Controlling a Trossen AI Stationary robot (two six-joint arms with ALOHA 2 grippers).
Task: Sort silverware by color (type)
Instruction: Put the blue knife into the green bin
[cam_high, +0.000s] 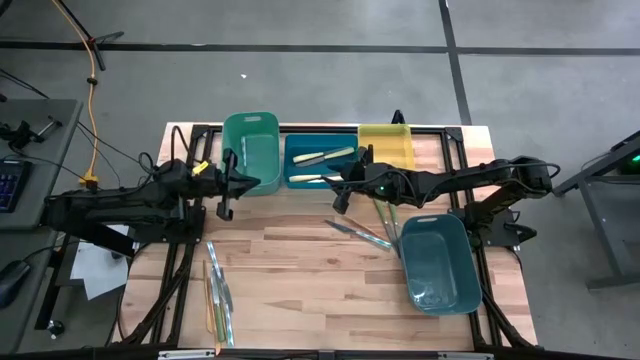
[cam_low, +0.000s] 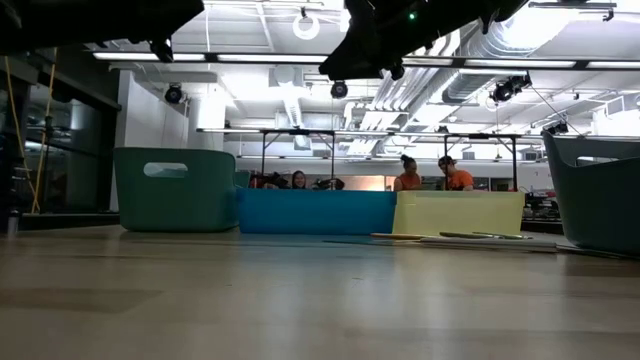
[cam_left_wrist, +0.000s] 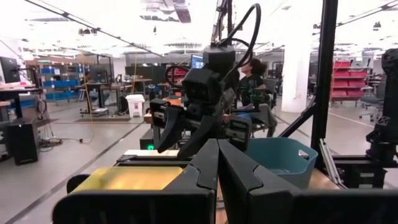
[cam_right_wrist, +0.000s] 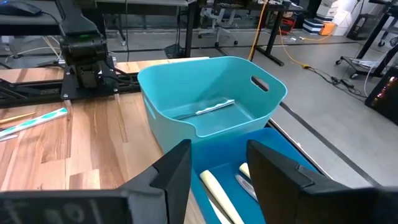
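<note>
While the right gripper (cam_high: 341, 196) hovers partly open and empty over the blue bin (cam_high: 318, 163), yellow-handled silverware (cam_high: 322, 156) lies just below it; the left gripper (cam_high: 226, 205) is pinched closed.

We cannot tell the utensil types near the table's (cam_high: 300, 280) front left edge; the right gripper (cam_right_wrist: 217, 163) hides part of the blue bin (cam_right_wrist: 273, 158).

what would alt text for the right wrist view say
The right tool, open and empty, hangs over a blue bin holding pale yellow utensils. Beyond stands a teal bin with one utensil inside.
</note>
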